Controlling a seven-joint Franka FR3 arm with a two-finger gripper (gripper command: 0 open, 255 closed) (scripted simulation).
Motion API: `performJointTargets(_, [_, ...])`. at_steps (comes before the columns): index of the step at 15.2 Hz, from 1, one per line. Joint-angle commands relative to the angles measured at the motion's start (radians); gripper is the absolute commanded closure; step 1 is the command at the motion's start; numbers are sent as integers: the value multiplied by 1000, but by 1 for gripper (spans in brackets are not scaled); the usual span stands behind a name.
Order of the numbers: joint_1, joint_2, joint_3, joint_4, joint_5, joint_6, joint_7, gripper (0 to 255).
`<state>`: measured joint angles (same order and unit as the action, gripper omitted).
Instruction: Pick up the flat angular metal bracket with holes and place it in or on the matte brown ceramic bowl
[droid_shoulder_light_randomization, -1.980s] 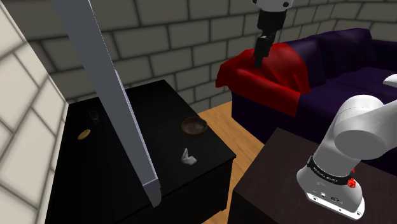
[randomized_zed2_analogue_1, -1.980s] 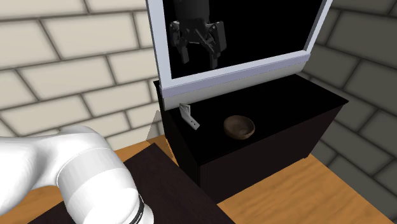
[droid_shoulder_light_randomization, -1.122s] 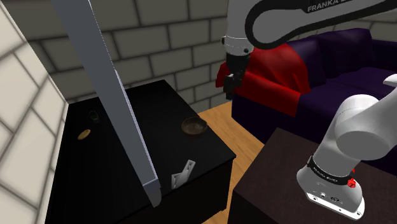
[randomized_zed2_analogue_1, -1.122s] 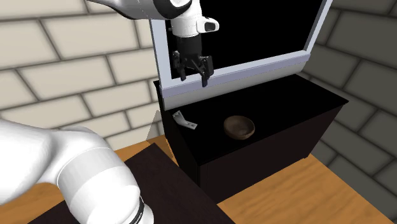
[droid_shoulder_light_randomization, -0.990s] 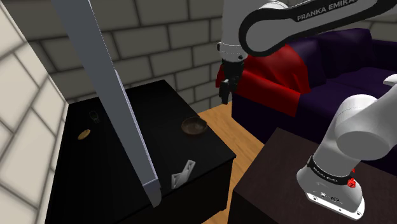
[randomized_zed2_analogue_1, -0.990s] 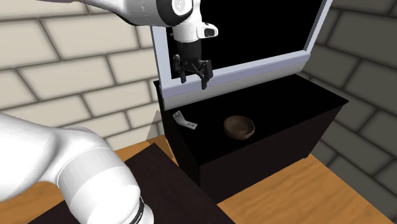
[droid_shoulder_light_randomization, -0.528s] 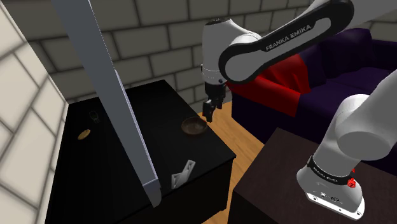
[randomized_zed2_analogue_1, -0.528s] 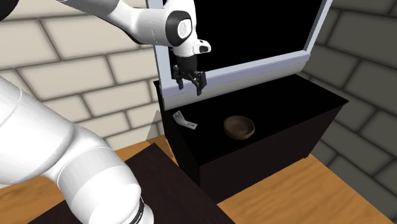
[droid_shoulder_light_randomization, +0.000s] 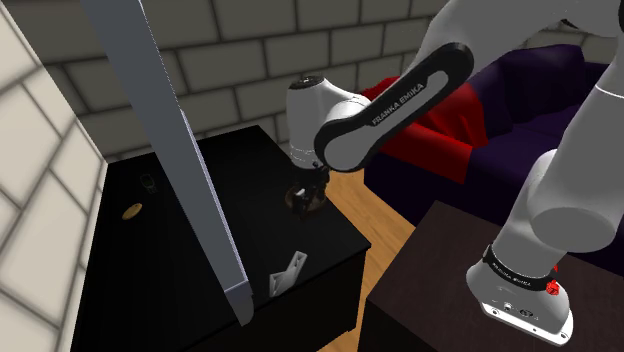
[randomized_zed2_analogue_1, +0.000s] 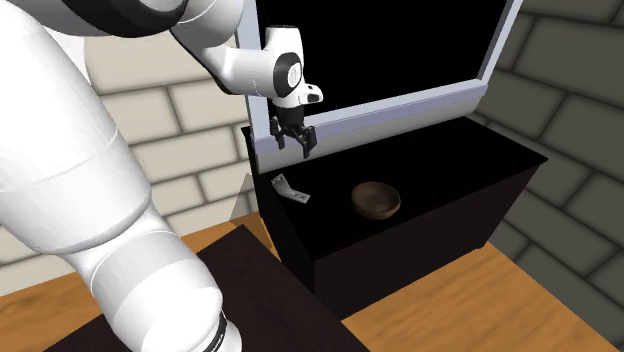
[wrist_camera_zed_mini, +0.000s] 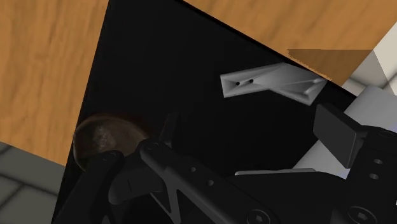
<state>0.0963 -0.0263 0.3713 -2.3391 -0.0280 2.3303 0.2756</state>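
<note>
The pale grey angular bracket (droid_shoulder_light_randomization: 288, 272) with holes lies at the front corner of the black cabinet (droid_shoulder_light_randomization: 250, 170), at the cabinet's edge. It also shows as bracket (randomized_zed2_analogue_1: 290, 188) and bracket (wrist_camera_zed_mini: 273, 83). The brown bowl (randomized_zed2_analogue_1: 377, 198) sits upright further along the cabinet top. In the shoulder view my gripper (droid_shoulder_light_randomization: 308, 192) partly covers the bowl (droid_shoulder_light_randomization: 298, 203). My gripper (randomized_zed2_analogue_1: 293, 137) hangs open and empty above the cabinet, between the bracket and the bowl (wrist_camera_zed_mini: 105, 137). Its fingers (wrist_camera_zed_mini: 336, 130) stand apart, touching nothing.
A large tilted panel with a grey frame (droid_shoulder_light_randomization: 190, 160) leans over the cabinet, close behind the gripper (wrist_camera_zed_mini: 216, 159). Two small objects (droid_shoulder_light_randomization: 131, 211) lie at the cabinet's far end. A purple sofa with a red cloth (droid_shoulder_light_randomization: 430, 110) and a wooden floor (droid_shoulder_light_randomization: 360, 205) lie beyond.
The arm has swung down from high up to just above the cabinet, moving to the shoulder view's left. The bracket, standing two seconds ago, now lies nearer the front corner.
</note>
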Motion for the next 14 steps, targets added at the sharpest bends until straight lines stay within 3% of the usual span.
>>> performJointTargets(1, [8,83,11,33,-35,43,41,0])
performJointTargets(7, [66,319,6,167,-146,120,157,0])
performJointTargets(14, [87,394,-19,170,-191,186,188,0])
